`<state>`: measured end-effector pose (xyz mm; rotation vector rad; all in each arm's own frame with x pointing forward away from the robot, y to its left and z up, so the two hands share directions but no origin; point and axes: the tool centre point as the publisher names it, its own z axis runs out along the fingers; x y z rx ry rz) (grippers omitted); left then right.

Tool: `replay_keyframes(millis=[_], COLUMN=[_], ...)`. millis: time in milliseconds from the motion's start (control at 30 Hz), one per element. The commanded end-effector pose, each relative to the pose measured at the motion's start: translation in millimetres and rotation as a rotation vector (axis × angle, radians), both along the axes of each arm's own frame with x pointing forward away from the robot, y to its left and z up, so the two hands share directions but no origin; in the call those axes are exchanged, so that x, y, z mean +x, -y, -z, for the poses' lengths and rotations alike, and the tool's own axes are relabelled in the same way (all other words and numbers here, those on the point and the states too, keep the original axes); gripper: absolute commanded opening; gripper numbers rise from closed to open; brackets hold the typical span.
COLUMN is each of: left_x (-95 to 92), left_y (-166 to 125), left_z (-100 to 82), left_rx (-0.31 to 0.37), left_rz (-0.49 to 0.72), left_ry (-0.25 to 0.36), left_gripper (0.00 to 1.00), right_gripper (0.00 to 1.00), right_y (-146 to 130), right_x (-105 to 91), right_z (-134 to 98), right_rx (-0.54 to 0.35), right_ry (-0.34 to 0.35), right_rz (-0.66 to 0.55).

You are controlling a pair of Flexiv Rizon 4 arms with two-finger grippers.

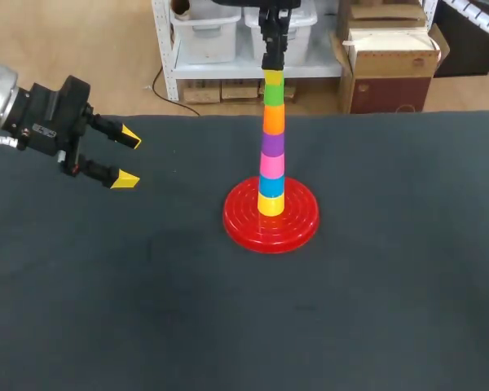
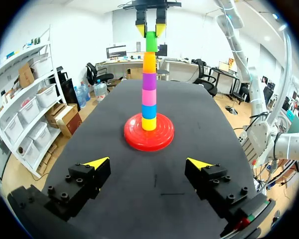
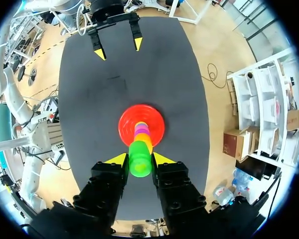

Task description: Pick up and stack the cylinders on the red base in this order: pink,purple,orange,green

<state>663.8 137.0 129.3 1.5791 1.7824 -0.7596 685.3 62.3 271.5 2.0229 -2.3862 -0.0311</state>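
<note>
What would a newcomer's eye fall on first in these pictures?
The tall colourful stack on the red base in the middle of the table strikes first. The right gripper holds the green cylinder at its top; the left gripper hangs open, far to the left.

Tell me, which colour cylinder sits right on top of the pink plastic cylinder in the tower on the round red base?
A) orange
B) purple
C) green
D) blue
B: the purple plastic cylinder rests directly on the pink plastic cylinder, under the orange cylinder.
</note>
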Motion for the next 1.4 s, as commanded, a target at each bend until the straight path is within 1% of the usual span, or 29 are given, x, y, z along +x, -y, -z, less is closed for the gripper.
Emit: replay_keyframes(millis=[33, 133, 433, 700, 933, 1033, 1067, 1200, 1267, 1400], left_x=[-1.5, -1.5, -1.5, -1.5, -1.5, -1.5, -1.5, -1.5, -1.5, -1.5], left_y=[0, 0, 0, 0, 0, 0, 0, 0, 0, 0], left_z=[0.6, 0.6, 0.6, 0.6, 0.6, 0.6, 0.6, 0.6, 0.6, 0.6], left_rx=[-0.002, -0.002, -0.002, -0.002, -0.002, -0.002, -0.002, -0.002, -0.002, -0.002], left_rz=[-0.002, -0.002, -0.002, -0.002, -0.002, -0.002, -0.002, -0.002, -0.002, -0.002], left_ry=[0.004, 0.004, 0.004, 0.004, 0.004, 0.004, 0.004, 0.004, 0.004, 0.004], left_gripper=[1.0, 1.0, 1.0, 1.0, 1.0, 1.0, 1.0, 1.0, 1.0, 1.0], right_gripper=[0.0, 0.0, 0.0, 0.0, 0.0, 0.0, 0.0, 0.0, 0.0, 0.0], right_y=[-1, -1, 2, 2, -5, -6, -6, -5, -4, -2], right_x=[-0.7, -0.5, 0.0, -1.4, 3.0, 6.3, 7.9, 11.5, 12.8, 13.0], right_z=[7, 8, 0, 6, 18, 18, 16, 7, 6, 15], right_rx=[0.002, -0.004, -0.036, -0.026, 0.003, 0.004, 0.002, -0.006, -0.01, 0.013], right_ry=[0.003, 0.006, 0.013, 0.01, -0.006, 0.005, 0.027, 0.046, 0.039, -0.039], right_rz=[-0.005, -0.003, -0.002, 0.005, -0.003, -0.005, -0.001, -0.001, -0.002, 0.007])
